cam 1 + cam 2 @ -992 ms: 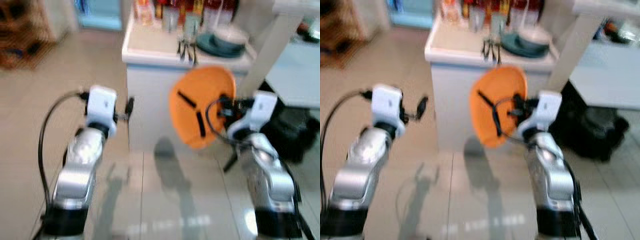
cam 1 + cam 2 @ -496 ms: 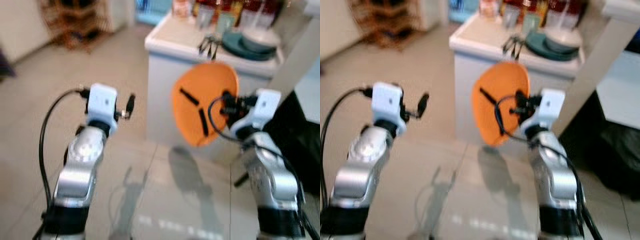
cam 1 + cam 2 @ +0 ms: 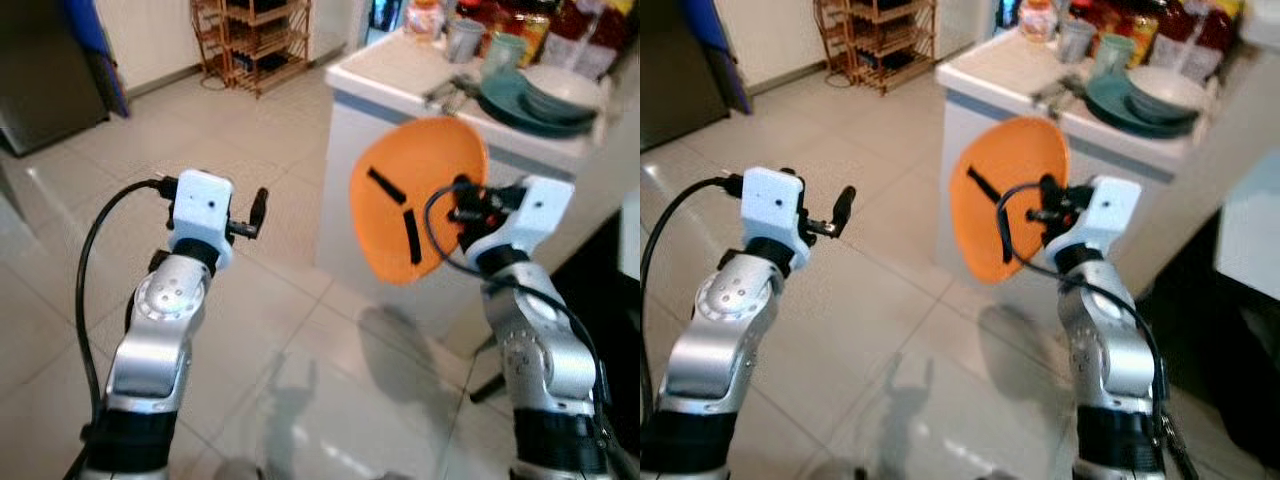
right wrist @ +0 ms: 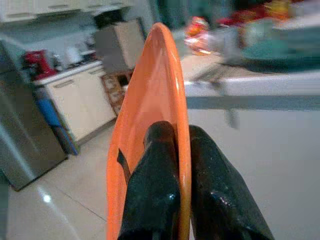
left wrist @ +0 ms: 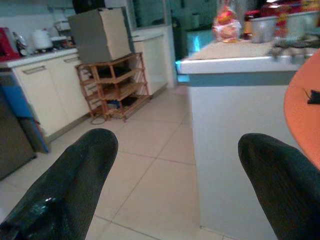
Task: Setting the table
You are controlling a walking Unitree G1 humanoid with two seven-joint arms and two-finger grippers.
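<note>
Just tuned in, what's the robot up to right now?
It's carrying an orange plate in its right gripper, the two fingers clamped on the rim so the plate stands on edge in front of it. The left gripper is open and holds nothing, raised over the tiled floor. Just ahead is a white counter with stacked teal plates, cups and bottles.

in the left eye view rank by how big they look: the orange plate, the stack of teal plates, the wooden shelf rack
1. Round orange plate, nearest the camera.
2. Stack of teal plates and wooden shelf rack look alike; the rack is farther and cropped, so unranked.
</note>
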